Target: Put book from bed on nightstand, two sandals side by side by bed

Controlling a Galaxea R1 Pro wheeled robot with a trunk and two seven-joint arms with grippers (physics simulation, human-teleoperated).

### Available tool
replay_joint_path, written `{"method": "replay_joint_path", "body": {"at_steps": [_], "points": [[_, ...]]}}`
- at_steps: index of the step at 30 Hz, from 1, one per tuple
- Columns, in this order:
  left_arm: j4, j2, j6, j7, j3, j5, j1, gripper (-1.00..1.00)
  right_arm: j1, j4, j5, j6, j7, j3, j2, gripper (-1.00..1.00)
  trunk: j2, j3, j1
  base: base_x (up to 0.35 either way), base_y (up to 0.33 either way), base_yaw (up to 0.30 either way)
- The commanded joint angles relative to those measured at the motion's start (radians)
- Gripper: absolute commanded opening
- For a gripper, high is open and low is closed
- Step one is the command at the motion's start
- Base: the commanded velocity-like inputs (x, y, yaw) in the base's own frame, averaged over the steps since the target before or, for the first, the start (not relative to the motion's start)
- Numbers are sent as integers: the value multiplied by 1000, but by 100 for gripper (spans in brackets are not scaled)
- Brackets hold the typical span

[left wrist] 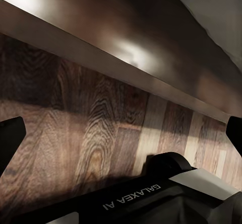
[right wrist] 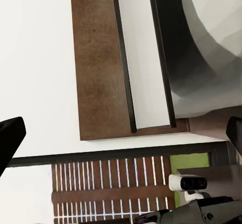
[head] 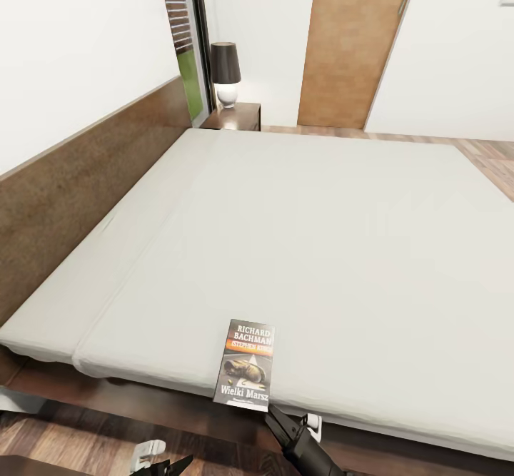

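The book (head: 244, 365), dark with "RICHARD BACHMAN" in white and an orange band, lies flat on the pale mattress of the bed (head: 321, 247), at its near edge. Just below the book's near end, my right arm (head: 300, 439) reaches up over the dark bed frame. In the right wrist view, my right gripper (right wrist: 121, 136) is open and holds nothing. My left gripper (left wrist: 121, 136) is open too, low over the wood floor beside the bed frame (left wrist: 126, 58). A dark nightstand (head: 237, 115) stands at the bed's far corner. The sandals are out of view.
A black-shaded lamp (head: 225, 73) sits on the nightstand, beside a window with blinds (head: 178, 19). The brown headboard (head: 71, 176) runs along the left wall. A tan wooden door (head: 350, 41) stands beyond the bed, with plank floor (head: 492, 158) at the far right.
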Motion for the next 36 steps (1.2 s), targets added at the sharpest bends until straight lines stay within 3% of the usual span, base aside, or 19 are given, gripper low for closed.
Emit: {"method": "replay_joint_path", "body": {"at_steps": [1,36], "points": [[1,0,-9,-1,-9,4,0,100,-1,-1,-11,0,2,-2,0,100,0,0,0,0,0,0],[1,0,-13,1,-9,4,0,100,-1,-1,-11,0,3,-2,1,100,0,0,0,-7,0,0]]}}
